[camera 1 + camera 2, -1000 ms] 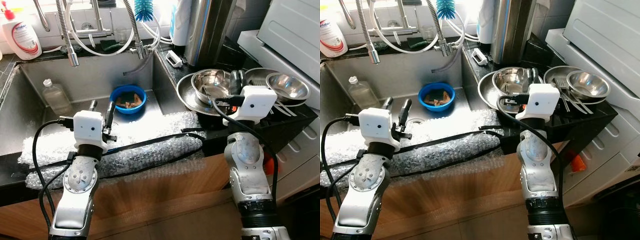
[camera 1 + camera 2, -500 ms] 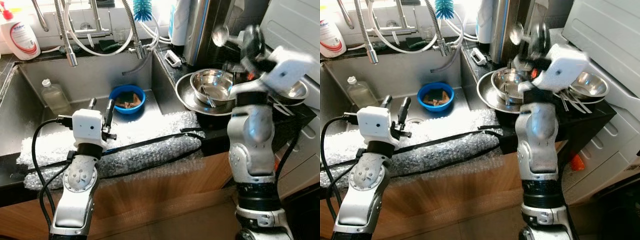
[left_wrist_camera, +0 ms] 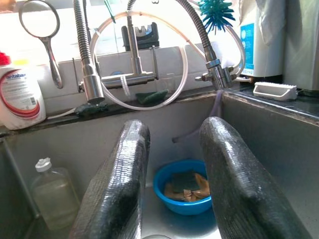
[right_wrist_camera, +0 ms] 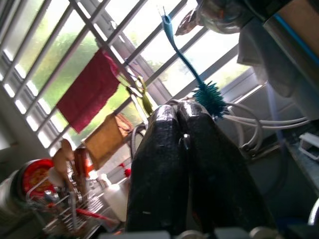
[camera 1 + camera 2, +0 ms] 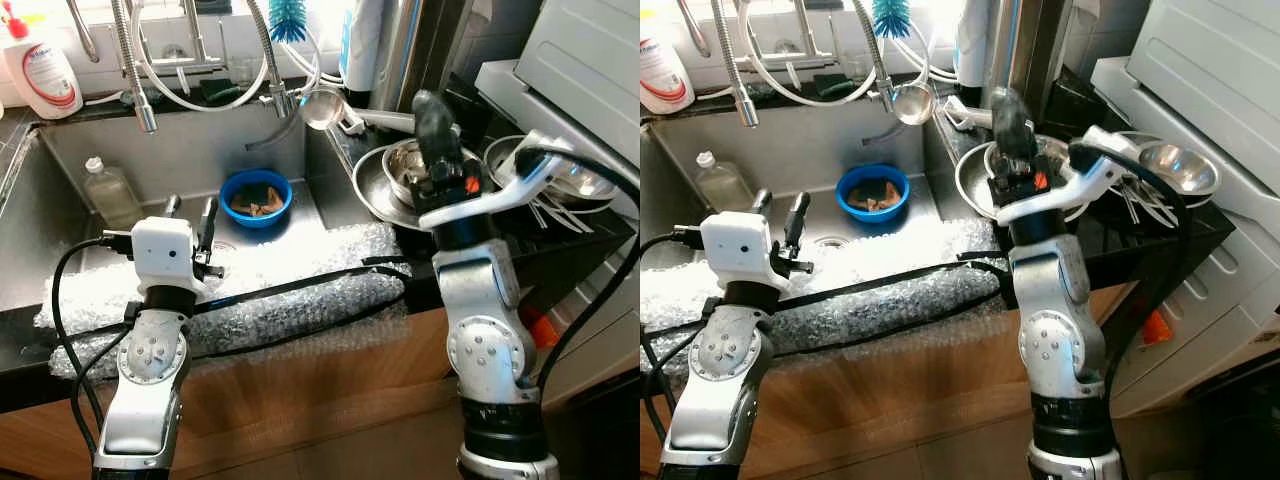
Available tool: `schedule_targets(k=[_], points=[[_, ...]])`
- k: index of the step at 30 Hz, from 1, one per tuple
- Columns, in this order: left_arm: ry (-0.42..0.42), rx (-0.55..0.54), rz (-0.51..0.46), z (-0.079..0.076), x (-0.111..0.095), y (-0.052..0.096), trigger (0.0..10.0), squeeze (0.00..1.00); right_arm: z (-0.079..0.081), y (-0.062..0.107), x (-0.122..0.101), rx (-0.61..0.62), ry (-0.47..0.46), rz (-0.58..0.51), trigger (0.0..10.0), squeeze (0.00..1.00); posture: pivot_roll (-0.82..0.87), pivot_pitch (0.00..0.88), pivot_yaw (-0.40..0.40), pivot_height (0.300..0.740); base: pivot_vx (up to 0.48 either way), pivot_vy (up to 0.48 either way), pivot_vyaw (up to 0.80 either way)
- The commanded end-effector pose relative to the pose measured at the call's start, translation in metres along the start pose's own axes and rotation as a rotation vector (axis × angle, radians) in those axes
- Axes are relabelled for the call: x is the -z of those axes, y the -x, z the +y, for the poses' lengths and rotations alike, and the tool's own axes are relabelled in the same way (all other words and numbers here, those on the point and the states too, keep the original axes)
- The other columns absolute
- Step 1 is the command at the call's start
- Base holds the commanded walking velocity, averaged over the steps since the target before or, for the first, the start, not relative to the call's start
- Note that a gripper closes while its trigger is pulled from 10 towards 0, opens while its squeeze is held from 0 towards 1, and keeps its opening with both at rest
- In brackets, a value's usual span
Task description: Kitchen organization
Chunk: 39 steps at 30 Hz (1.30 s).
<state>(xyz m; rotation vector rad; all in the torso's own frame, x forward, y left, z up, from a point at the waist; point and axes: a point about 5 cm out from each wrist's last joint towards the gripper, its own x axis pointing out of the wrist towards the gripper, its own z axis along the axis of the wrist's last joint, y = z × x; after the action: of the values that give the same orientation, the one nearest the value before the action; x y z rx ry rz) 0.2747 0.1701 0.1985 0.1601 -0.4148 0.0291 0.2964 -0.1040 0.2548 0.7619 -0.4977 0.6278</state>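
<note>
Barely started, by the look of it. Right claw (image 5: 428, 110) clamped on a steel ladle (image 5: 322, 106), held up over the sink's (image 5: 180, 150) right edge. Left claw (image 5: 186, 207) parted, empty, over the basin. Bowls (image 5: 425, 165) still stacked right on the table (image 5: 20, 335), unsorted.

White soap bottle (image 3: 20, 99) label: reads roughly "antabax", blurred; other print illegible.

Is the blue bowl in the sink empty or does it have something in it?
Not empty. The blue bowl holds a dark green sponge and brownish scraps, seen between the left gripper's fingers.
</note>
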Motion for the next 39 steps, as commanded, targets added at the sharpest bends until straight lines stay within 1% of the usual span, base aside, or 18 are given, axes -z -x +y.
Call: schedule_targets(k=[1,4,5,11,12,16,22,24,25,29,31,32,33,34,35,37,38,39], points=[[0.014,-0.007,-0.006,0.003,-0.002,-0.002,10.0,0.0,0.009,0.001,-0.007,-0.062,-0.034,-0.014,10.0,0.0,0.07,0.097,-0.04,0.74,0.0,0.0,0.0],[0.014,-0.012,-0.004,0.006,-0.002,-0.003,10.0,0.0,0.008,0.005,-0.008,-0.068,-0.075,-0.009,10.0,0.0,0.06,0.098,-0.038,0.74,0.0,0.0,0.0],[0.013,-0.017,-0.004,0.008,-0.002,-0.003,10.0,0.0,0.007,0.009,-0.009,-0.075,-0.116,-0.003,10.0,0.0,0.07,0.097,-0.039,0.74,0.0,0.0,0.0],[0.009,-0.02,-0.004,0.01,-0.002,-0.003,10.0,0.0,0.005,0.013,-0.012,-0.083,-0.153,0.008,10.0,0.0,0.06,0.098,-0.039,0.74,0.0,0.0,0.0],[0.006,-0.023,-0.003,0.012,-0.002,-0.003,10.0,0.0,0.004,0.018,-0.013,-0.094,-0.189,0.034,10.0,0.0,0.07,0.098,-0.04,0.74,0.0,0.0,0.0],[0.016,-0.024,0.005,0.015,-0.002,-0.004,10.0,0.0,0.0,0.031,-0.014,-0.097,-0.21,0.1,10.0,0.0,0.06,0.094,-0.038,0.74,0.0,0.0,0.0],[0.061,-0.012,0.009,0.017,-0.002,-0.005,10.0,0.0,-0.005,0.04,-0.015,-0.082,-0.216,0.147,10.0,0.0,0.06,0.085,-0.035,0.74,0.0,0.0,0.0],[0.115,-0.023,0.01,0.019,-0.004,-0.007,10.0,0.0,-0.003,0.043,-0.014,-0.095,-0.256,0.165,10.0,0.0,0.06,0.079,-0.035,0.74,0.0,0.0,0.0],[0.171,-0.045,0.009,0.023,-0.005,-0.009,10.0,0.0,-0.003,0.046,-0.013,-0.098,-0.267,0.182,10.0,0.0,0.06,0.074,-0.036,0.74,0.0,0.0,0.0],[0.254,-0.065,0.023,0.029,-0.003,-0.01,10.0,0.0,-0.002,0.051,-0.012,-0.101,-0.274,0.203,10.0,0.0,0.06,0.072,-0.035,0.74,0.0,0.0,0.0],[0.34,-0.065,0.038,0.029,-0.001,-0.01,10.0,0.0,-0.002,0.054,-0.011,-0.103,-0.279,0.211,10.0,0.0,0.06,0.066,-0.036,0.74,0.0,0.0,0.0],[0.4,-0.067,0.046,0.029,0.0,-0.01,10.0,0.0,-0.002,0.055,-0.01,-0.102,-0.278,0.214,10.0,0.0,0.06,0.062,-0.036,0.74,0.0,0.0,0.0],[0.532,-0.056,0.055,0.026,0.0,-0.011,10.0,0.0,-0.002,0.056,-0.009,-0.099,-0.28,0.221,10.0,0.0,0.06,0.057,-0.036,0.74,0.0,0.0,0.0],[0.566,-0.052,0.057,0.026,0.0,-0.011,10.0,0.0,-0.002,0.056,-0.009,-0.098,-0.28,0.222,10.0,0.0,0.06,0.057,-0.036,0.74,0.0,0.0,0.0],[0.665,-0.025,0.049,0.023,-0.002,-0.012,10.0,0.0,-0.001,0.056,-0.007,-0.099,-0.282,0.225,10.0,0.0,0.06,0.054,-0.036,0.74,0.0,0.0,0.0],[0.73,0.024,0.045,0.019,-0.004,-0.012,10.0,0.0,0.0,0.056,-0.006,-0.102,-0.283,0.227,10.0,0.0,0.06,0.05,-0.037,0.74,0.0,0.0,0.0],[0.813,0.069,0.038,0.015,-0.008,-0.011,10.0,0.0,0.001,0.056,-0.005,-0.104,-0.283,0.227,10.0,0.0,0.06,0.048,-0.037,0.74,0.0,0.0,0.0],[0.84,0.081,0.031,0.013,-0.01,-0.011,10.0,0.0,0.001,0.055,-0.004,-0.104,-0.282,0.228,10.0,0.0,0.06,0.046,-0.036,0.74,0.0,0.0,0.0]])
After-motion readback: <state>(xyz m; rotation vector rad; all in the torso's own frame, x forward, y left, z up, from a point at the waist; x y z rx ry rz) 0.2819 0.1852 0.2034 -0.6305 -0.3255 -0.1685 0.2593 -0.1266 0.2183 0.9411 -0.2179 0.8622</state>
